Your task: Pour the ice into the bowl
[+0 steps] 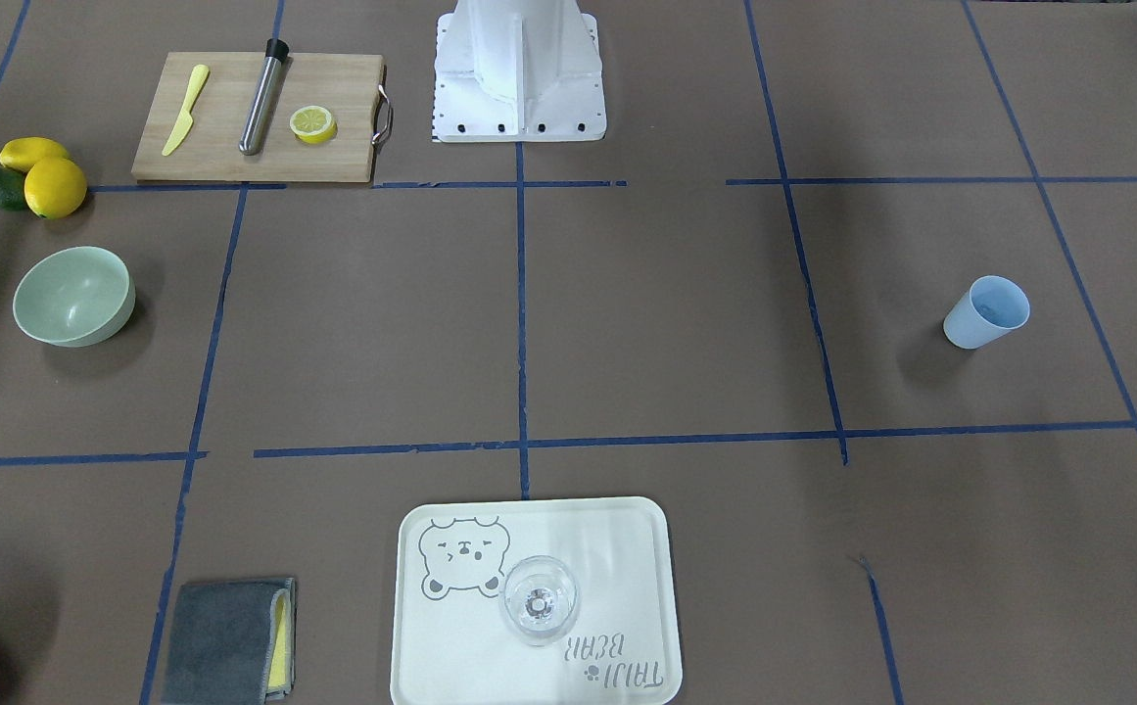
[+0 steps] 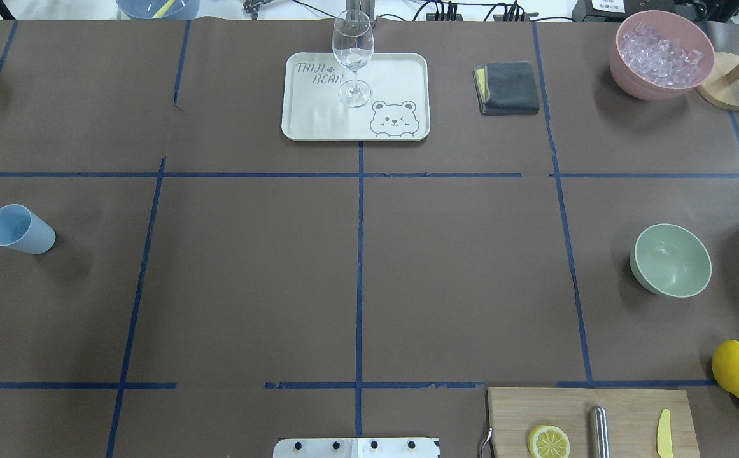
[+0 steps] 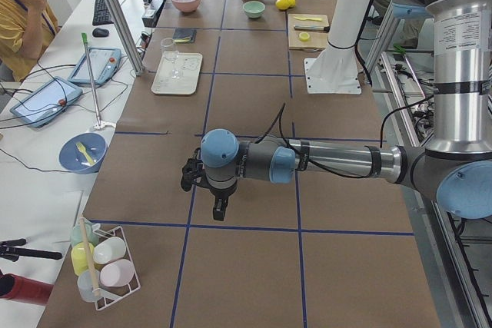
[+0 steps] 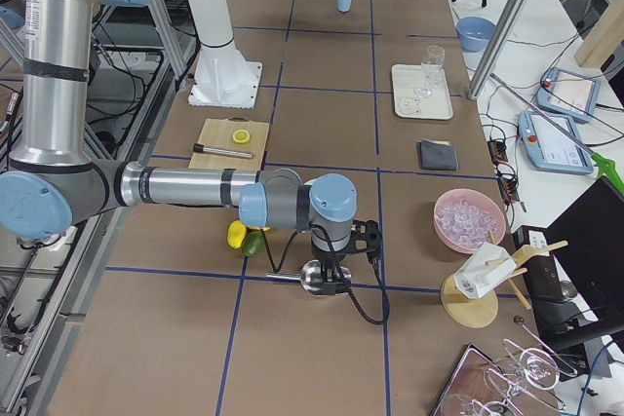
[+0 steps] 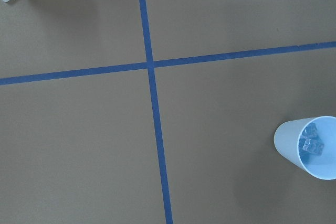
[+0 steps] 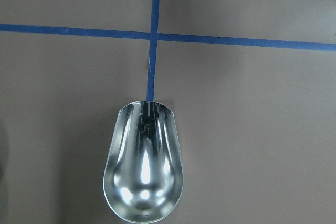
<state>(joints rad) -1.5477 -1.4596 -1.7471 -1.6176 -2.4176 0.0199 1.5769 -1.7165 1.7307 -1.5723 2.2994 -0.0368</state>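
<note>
The ice point(image 5: 311, 144) is noted as a few clear cubes at the bottom of the blue cup point(image 5: 315, 163), which is stood upright on the brown table point(image 2: 248, 286) at the robot's left side. The bowl point(image 2: 670, 259) is placed upright at the right side, well apart from the cup and near the lemons point(image 2: 737, 367). The left gripper point(image 3: 218, 207) is held above the table; whether it is released or clenched cannot be told. The right gripper point(image 4: 330, 268) is held over a metal scoop point(image 6: 143, 163); its state cannot be told, but it is not in contact with the scoop.
</note>
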